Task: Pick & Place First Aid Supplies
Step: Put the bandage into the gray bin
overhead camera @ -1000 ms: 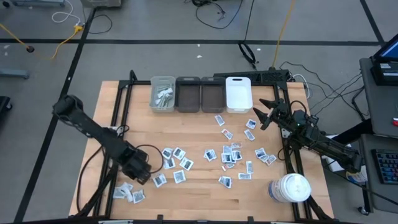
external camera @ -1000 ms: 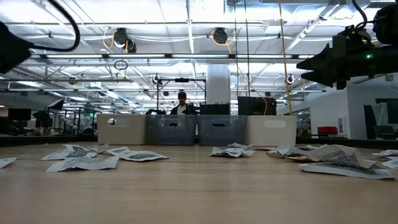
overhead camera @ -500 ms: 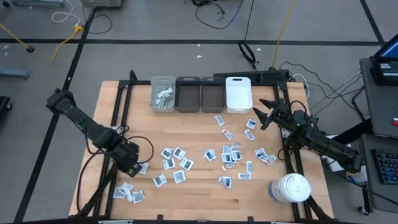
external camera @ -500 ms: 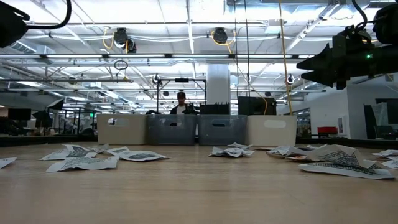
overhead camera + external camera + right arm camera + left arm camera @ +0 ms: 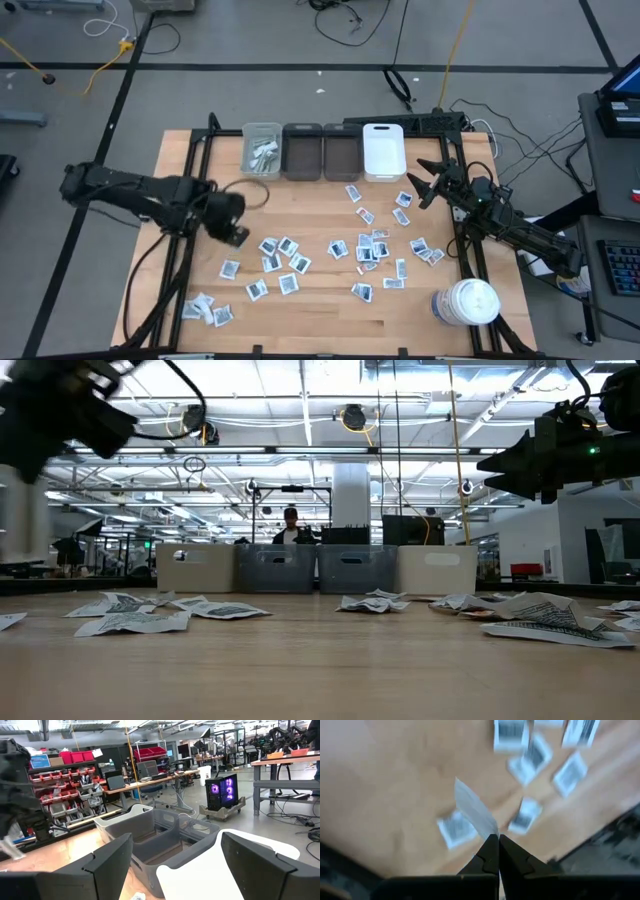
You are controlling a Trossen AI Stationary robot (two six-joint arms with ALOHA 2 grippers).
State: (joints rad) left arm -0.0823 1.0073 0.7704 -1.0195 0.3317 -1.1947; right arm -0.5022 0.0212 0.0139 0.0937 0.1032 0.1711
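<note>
Your left gripper has its jaws pressed together on one pale wrapped strip, which projects at a slant from the tips, off to one side of the jaw line. In the high view the left gripper hangs above the left part of the surface, and the bin with strips lies just beyond it toward the far edge; judge the carry as short. The remaining sachets lie scattered mid-surface. Your right gripper waits near the white bin, jaws spread and empty.

End effector pinching pale strip above scattered sachets.
</note>
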